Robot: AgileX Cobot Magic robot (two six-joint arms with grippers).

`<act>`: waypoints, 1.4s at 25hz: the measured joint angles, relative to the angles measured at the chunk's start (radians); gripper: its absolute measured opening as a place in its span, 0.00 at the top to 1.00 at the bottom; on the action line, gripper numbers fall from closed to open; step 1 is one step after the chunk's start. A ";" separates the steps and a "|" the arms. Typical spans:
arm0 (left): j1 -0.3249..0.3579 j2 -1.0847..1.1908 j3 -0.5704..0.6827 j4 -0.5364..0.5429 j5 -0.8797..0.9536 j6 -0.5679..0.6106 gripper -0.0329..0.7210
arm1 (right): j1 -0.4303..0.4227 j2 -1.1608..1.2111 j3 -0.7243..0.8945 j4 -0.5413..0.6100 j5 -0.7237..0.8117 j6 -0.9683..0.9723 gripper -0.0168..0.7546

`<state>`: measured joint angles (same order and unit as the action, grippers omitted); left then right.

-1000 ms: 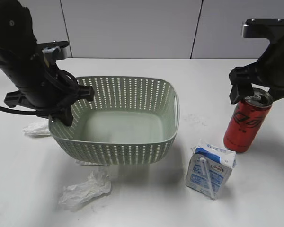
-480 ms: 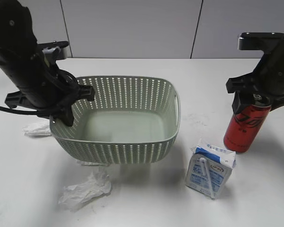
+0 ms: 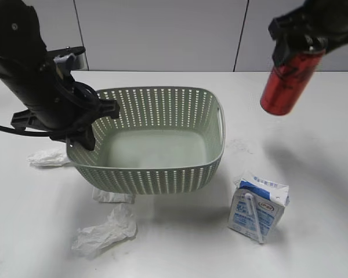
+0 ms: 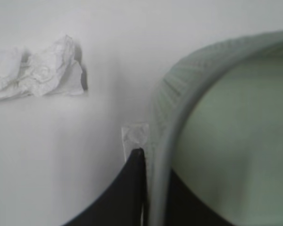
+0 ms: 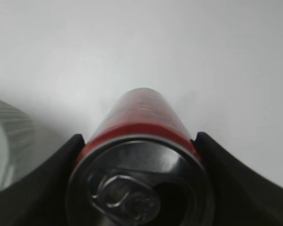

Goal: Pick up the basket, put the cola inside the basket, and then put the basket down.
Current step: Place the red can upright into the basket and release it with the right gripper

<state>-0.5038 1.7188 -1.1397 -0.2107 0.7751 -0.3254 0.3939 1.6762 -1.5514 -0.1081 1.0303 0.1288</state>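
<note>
No lettering is readable. The right gripper (image 3: 297, 41) clamps the cola (image 3: 284, 81) aloft; the left gripper (image 3: 84, 128) pinches the basket (image 3: 162, 176) rim.

Both arms matte black. Left arm (image 3: 32, 81): bulky housing, grey metal bracket near its top, black cable trailing off frame left. Left hand (image 4: 144, 188): thin black tapered fingers. Right hand (image 5: 140, 188): broad black curved fingers (image 5: 52, 188), smooth, no markings visible. Right arm (image 3: 325, 17) blurred at upper right.
</note>
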 joint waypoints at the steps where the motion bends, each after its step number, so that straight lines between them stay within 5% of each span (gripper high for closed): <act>1: 0.000 0.008 -0.009 0.005 0.006 0.000 0.95 | 0.026 0.000 -0.048 -0.003 0.024 -0.002 0.33; 6: 0.000 0.049 -0.041 0.007 0.005 0.000 0.95 | 0.158 -0.003 -0.204 -0.003 0.092 -0.010 0.33; 14: 0.000 0.055 -0.041 0.038 0.007 0.000 0.95 | 0.361 0.091 -0.226 0.012 0.093 -0.012 0.33; 31: 0.000 0.056 -0.042 0.054 0.025 0.000 0.95 | 0.377 0.328 -0.226 0.108 0.127 -0.078 0.33; 35: 0.000 0.056 -0.042 0.054 0.026 0.000 0.95 | 0.377 0.328 -0.229 0.135 0.132 -0.087 0.16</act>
<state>-0.5038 1.7751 -1.1818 -0.1572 0.8008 -0.3254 0.7712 2.0039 -1.7803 0.0274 1.1627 0.0419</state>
